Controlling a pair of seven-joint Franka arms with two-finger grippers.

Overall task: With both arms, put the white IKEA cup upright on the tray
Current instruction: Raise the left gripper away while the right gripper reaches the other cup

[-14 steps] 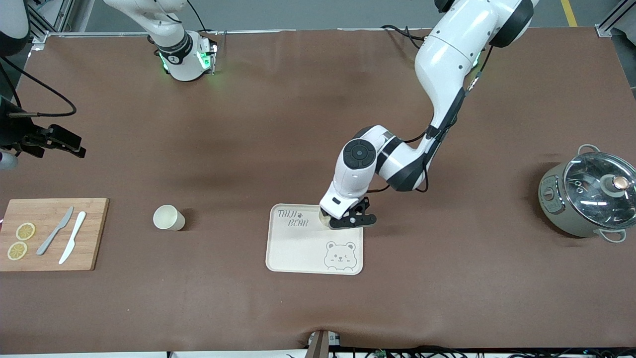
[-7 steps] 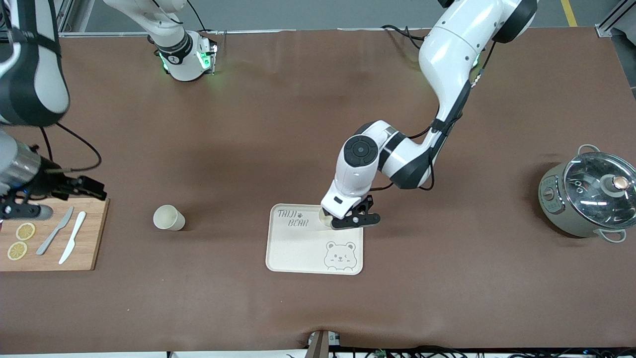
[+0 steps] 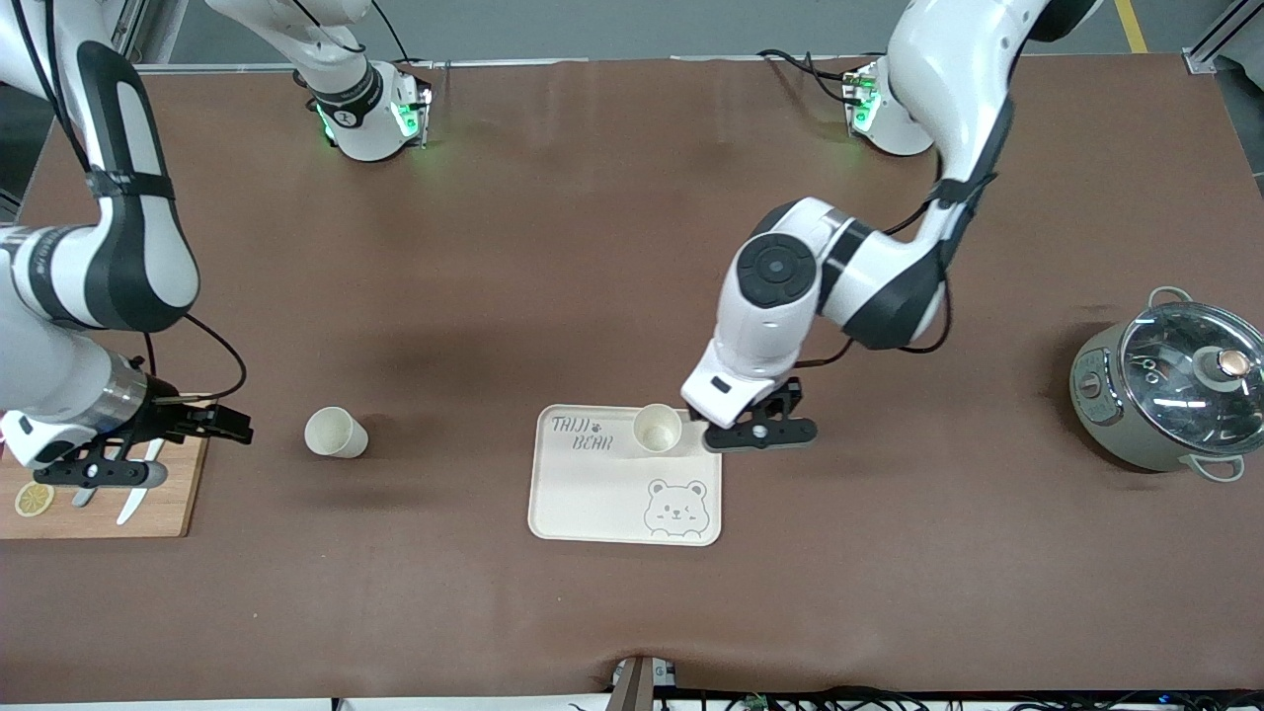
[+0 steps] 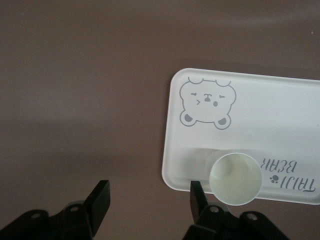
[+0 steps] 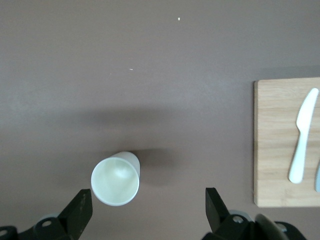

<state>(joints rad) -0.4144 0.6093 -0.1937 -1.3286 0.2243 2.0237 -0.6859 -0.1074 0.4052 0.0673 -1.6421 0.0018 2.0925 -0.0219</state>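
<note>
One white cup [image 3: 658, 429] stands upright on the tray [image 3: 592, 494], by the TAIJI BEAR lettering — the left gripper [image 3: 758, 431] hangs over the tray's edge just beside it, fingers apart, holding nothing. A second cup [image 3: 334, 433] stands on the table toward the right arm's end, seemingly upright. The right gripper [image 3: 148, 454] hovers over the table beside the cutting board [image 3: 89, 518], fingers spread wide.

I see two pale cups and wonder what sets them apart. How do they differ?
The cup on the tray stands on the cream tray, beside the lettering; the cup on the table stands on the bare brown cover. The first sits beside the left tool; the second is near the right tool. Both are upright, white, free of any grip.
</note>
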